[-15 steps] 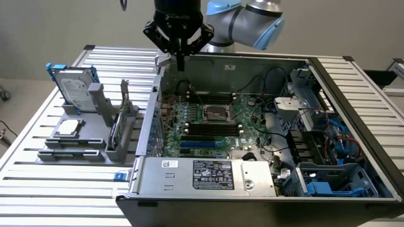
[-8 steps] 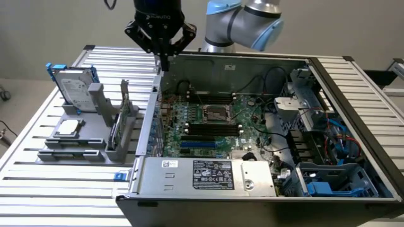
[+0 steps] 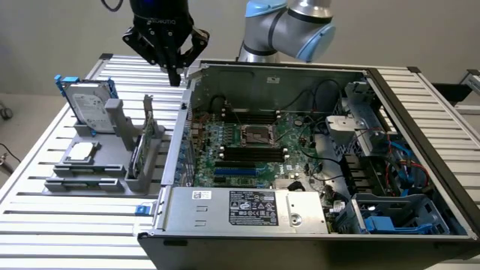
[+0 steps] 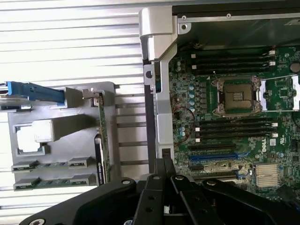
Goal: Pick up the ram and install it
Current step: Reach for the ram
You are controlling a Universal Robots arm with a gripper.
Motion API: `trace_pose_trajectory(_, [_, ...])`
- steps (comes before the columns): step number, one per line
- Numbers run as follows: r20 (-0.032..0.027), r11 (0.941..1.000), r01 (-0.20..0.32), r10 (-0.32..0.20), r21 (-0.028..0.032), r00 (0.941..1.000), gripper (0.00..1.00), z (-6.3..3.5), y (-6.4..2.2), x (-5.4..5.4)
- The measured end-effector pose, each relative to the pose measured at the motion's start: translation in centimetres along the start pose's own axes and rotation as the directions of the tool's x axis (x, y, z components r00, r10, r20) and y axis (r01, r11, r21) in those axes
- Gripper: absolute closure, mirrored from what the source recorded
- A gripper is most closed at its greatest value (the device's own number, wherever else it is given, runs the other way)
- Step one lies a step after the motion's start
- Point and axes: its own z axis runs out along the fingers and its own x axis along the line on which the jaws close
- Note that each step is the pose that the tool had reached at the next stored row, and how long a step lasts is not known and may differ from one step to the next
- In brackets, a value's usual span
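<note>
The ram is a thin green stick standing on edge in a grey holder on the exterior view's left, beside the open computer case. In the wrist view the ram appears edge-on as a narrow green strip. My gripper hangs shut and empty above the table, above the case's rear left corner and well above the ram. Its fingertips are pressed together over the case's side wall. Black memory slots lie on the motherboard on both sides of the processor socket.
A silver hard drive in a blue frame stands in the holder behind the ram, and a small square silver chip lies flat in it. The case's metal wall stands between holder and motherboard. Cables and drive cages crowd the case's right side.
</note>
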Motion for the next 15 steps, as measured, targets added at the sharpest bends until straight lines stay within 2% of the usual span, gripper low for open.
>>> trace_pose_trajectory(15, [0.0001, 1.0, 0.0, 0.0, 0.0003, 1.0, 0.89, 0.51, -1.7, 6.7])
